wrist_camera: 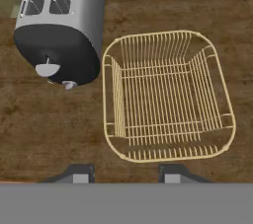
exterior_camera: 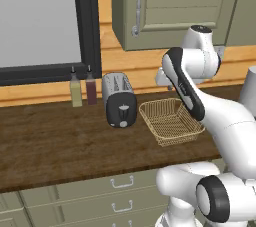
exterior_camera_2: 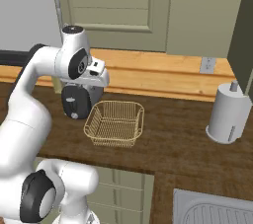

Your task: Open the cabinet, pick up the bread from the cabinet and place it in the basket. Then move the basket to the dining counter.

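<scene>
In the left base view you had the basket (exterior_camera: 171, 121) on the dark worktop (exterior_camera: 60, 146), empty, with the toaster (exterior_camera: 119, 99) just beside it at its 9 o'clock and two bottles (exterior_camera: 83, 88) further along at 10 o'clock against the wall. The cabinet (exterior_camera: 170, 8) hung at 12 o'clock above the basket, its doors closed, the silver handle (exterior_camera: 136, 6) on its left edge. Your arm's forearm crossed in front of the basket's 3 o'clock side and hid the hand, and drawer units (exterior_camera: 100, 196) sat below the worktop. In the right base view the gripper (exterior_camera_2: 101, 81) hung above the toaster (exterior_camera_2: 75, 101) and the basket (exterior_camera_2: 115, 123), below the shut cabinet (exterior_camera_2: 123, 6); a paper towel roll (exterior_camera_2: 229, 113) stood well apart at the basket's 3 o'clock and a sink (exterior_camera_2: 212, 210) lay at 5 o'clock. In the hand view you looked straight down: the basket (wrist_camera: 167, 94) sat centre, the toaster (wrist_camera: 62, 25) at its 10 o'clock, close to touching its rim. The two fingertips (wrist_camera: 79, 172) stood apart with nothing between them. The bread could not be seen with the doors shut.
</scene>
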You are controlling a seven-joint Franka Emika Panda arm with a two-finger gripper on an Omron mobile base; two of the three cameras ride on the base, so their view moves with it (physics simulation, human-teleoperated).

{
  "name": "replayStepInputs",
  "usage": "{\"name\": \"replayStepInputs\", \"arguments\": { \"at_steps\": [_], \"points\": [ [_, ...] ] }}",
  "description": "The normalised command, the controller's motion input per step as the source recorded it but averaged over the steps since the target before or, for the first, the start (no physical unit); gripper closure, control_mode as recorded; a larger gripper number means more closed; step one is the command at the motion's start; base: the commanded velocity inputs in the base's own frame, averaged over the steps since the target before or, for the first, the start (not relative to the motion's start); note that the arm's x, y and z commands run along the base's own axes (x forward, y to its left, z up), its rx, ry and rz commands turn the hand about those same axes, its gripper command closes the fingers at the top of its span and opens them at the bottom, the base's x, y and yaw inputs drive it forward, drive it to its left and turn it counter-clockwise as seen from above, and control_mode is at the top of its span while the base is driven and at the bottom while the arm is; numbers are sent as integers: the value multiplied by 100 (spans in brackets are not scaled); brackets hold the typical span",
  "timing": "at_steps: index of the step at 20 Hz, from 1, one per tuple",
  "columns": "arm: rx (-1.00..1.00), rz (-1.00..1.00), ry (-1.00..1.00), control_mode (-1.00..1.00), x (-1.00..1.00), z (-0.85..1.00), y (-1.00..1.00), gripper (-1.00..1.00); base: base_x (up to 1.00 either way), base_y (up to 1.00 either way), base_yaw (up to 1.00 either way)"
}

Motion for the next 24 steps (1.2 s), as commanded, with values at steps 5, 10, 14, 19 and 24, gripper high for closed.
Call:
{"name": "replayStepInputs", "arguments": {
  "at_steps": [5, 10, 14, 19, 24],
  "points": [
    [0, 2, -10, -100, -65, 0, 0, -100, 0, 0, 0],
    [0, -1, -49, -100, -46, 31, 43, -100, 0, 0, 0],
    [0, -4, -46, -100, -18, 68, 38, -100, 0, 0, 0],
    [1, -2, -37, -100, -15, 70, 21, -100, 0, 0, 0],
    [1, -2, -37, -100, -22, 48, 24, -100, 0, 0, 0]
  ]
}}
